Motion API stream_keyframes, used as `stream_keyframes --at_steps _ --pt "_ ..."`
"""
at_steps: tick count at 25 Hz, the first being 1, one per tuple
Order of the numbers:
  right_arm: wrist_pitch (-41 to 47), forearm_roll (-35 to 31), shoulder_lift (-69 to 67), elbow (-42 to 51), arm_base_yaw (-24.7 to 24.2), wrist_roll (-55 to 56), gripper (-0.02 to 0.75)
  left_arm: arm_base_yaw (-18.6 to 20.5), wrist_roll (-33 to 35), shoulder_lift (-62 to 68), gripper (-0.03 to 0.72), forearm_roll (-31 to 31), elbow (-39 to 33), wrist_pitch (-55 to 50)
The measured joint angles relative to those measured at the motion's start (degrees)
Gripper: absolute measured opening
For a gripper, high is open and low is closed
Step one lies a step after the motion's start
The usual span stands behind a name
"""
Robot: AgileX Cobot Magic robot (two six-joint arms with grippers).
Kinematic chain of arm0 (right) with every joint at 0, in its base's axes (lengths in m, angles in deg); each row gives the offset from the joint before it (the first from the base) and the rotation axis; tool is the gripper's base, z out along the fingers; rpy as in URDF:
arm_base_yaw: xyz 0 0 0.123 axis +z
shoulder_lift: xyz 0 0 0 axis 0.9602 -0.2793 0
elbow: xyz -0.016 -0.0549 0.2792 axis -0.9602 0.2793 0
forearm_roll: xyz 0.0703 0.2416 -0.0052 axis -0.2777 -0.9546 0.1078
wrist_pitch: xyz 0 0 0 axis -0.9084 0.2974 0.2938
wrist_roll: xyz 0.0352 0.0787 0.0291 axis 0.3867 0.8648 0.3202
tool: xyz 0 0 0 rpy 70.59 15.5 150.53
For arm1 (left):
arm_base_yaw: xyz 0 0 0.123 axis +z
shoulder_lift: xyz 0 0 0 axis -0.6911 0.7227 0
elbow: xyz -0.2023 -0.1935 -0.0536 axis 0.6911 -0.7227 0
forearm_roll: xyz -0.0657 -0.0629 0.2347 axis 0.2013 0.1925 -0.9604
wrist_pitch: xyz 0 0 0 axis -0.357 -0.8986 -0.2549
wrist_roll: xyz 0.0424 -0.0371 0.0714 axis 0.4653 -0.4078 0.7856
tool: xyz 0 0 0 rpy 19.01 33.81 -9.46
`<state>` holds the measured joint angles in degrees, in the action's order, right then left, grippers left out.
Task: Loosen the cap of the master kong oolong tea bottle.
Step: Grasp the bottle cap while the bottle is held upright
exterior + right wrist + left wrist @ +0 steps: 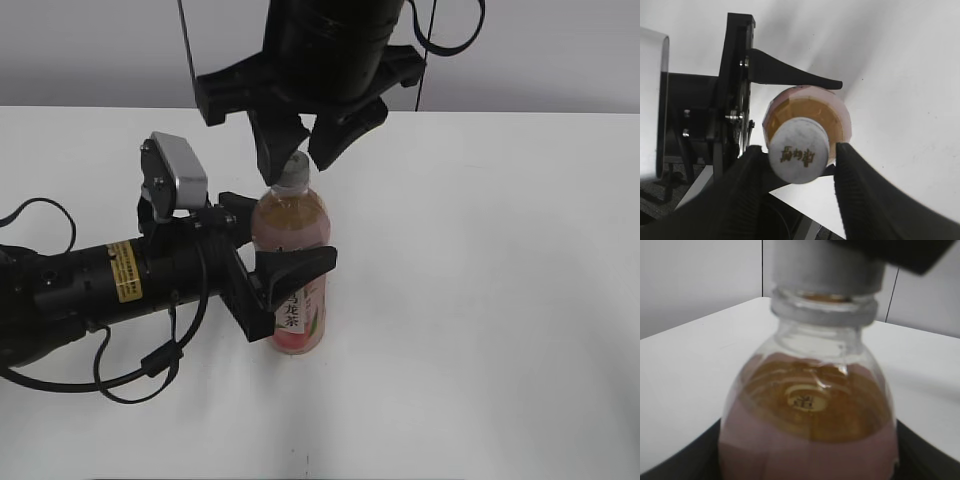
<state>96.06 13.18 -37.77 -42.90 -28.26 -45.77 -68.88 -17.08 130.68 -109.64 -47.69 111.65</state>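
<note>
Bottle (290, 262) stands upright on the white table (480, 300), a little left of centre, with the left gripper (285, 268) clenched around its middle from the side; one finger crosses the label front, the other passes behind. That arm lies low and nearly level along the table, acting as a brace. From above, the right gripper (300, 145) hangs straight down over the cap (293, 174), its fingers (742, 185) flanking the cap (799, 156) in the right wrist view. They sit just beside it, with a small gap on the right-hand side, so they do not squeeze it. My reading: the step is seating the grip on the cap. Next comes a firm pinch, then a wrist twist while the left arm stops the bottle from turning.
</note>
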Motion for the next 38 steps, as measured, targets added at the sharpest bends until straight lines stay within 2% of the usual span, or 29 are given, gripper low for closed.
stream_keyframes --at_steps 11,20,24,29,30,32,33,35,38 --pt "0.0 -0.2 0.0 0.0 0.0 -0.6 0.265 0.0 0.1 0.0 0.443 0.0 0.0 0.0" --pt "0.0 -1.1 -0.1 0.0 -0.2 -9.8 0.262 0.0 0.1 0.0 0.443 0.0 0.0 0.0" --pt "0.0 -1.0 -0.1 0.0 -0.2 -21.3 0.262 0.0 0.1 0.0 0.443 0.0 -0.1 0.0" --pt "-0.2 -0.7 -0.1 0.0 -0.2 -44.4 0.249 0.0 0.1 0.0 0.443 0.0 -0.1 0.1" --pt "-0.2 -0.6 -0.1 -0.1 -0.2 -48.5 0.226 0.0 0.1 0.0 0.443 0.2 -0.1 0.0" --pt "-0.2 -1.1 0.0 -0.3 -0.2 -58.2 0.109 0.0 0.0 0.0 0.443 0.5 -0.1 0.0" --pt "-0.2 -1.4 0.0 -0.3 -0.2 -61.9 0.081 0.0 0.0 0.0 0.443 0.5 -0.1 0.0" --pt "-0.2 -1.6 0.0 -0.3 -0.2 -69.4 0.050 0.0 0.0 0.0 0.443 0.5 -0.1 0.0" --pt "-0.2 -1.7 0.0 -0.3 -0.2 -73.8 0.043 0.0 0.0 0.0 0.443 0.5 -0.1 0.0"
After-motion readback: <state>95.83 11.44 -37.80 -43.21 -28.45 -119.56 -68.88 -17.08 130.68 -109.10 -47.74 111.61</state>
